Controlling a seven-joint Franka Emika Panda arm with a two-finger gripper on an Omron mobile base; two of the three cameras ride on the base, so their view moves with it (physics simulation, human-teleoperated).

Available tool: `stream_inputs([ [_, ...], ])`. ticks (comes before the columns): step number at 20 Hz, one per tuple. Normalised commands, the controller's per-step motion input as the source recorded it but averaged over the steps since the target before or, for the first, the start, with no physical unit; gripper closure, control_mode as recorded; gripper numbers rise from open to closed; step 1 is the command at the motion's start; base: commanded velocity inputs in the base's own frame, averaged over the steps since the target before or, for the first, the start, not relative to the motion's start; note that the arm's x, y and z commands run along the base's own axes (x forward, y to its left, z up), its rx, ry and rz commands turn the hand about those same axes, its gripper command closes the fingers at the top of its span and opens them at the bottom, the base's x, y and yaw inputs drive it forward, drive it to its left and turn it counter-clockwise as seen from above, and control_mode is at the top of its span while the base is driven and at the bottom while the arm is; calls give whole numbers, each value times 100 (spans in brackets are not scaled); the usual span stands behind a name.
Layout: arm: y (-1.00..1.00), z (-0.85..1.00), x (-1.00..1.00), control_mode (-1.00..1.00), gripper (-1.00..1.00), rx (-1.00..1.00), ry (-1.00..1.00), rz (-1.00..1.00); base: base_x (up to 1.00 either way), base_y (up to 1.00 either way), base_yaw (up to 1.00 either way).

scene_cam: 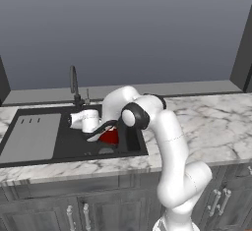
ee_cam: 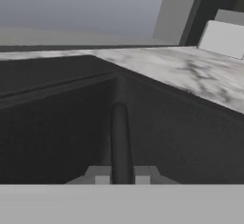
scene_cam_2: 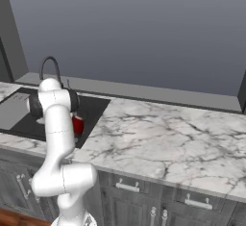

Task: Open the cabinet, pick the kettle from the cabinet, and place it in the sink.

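Down inside the sink (scene_cam: 64,149), we see our gripper (ee_cam: 119,178) with fingers closed on the black handle (ee_cam: 119,137) of the red kettle (scene_cam: 111,135), low at the basin's right end.

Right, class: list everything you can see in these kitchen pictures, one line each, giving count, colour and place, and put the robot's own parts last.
Small red dome-shaped kettle: one, red, down inside the basin, partly behind the arm.
Black rectangular recessed sink: one, black with a flat grey drainboard at its left, set in the counter.
Thin dark faucet: one, dark, behind the basin.
White marble counter: one, white with grey veins, along the wall.
Low grey cabinets: several doors and drawers, silver handles, under the counter.
Arm: one, white with dark joints, bent over the basin.
Fingers: two, light grey, either side of a black bar.
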Motion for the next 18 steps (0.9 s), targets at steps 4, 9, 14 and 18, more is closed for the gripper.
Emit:
stream_inputs([
  [4,0,-38,-5,-100,100,15,-18,-8,0,0,0],
  [9,0,-44,-14,-100,100,12,-21,-9,0,0,0],
  [14,3,-49,-27,-100,100,8,-24,-10,0,0,0],
  [18,3,-52,-34,-100,100,6,-24,-11,0,0,0],
])
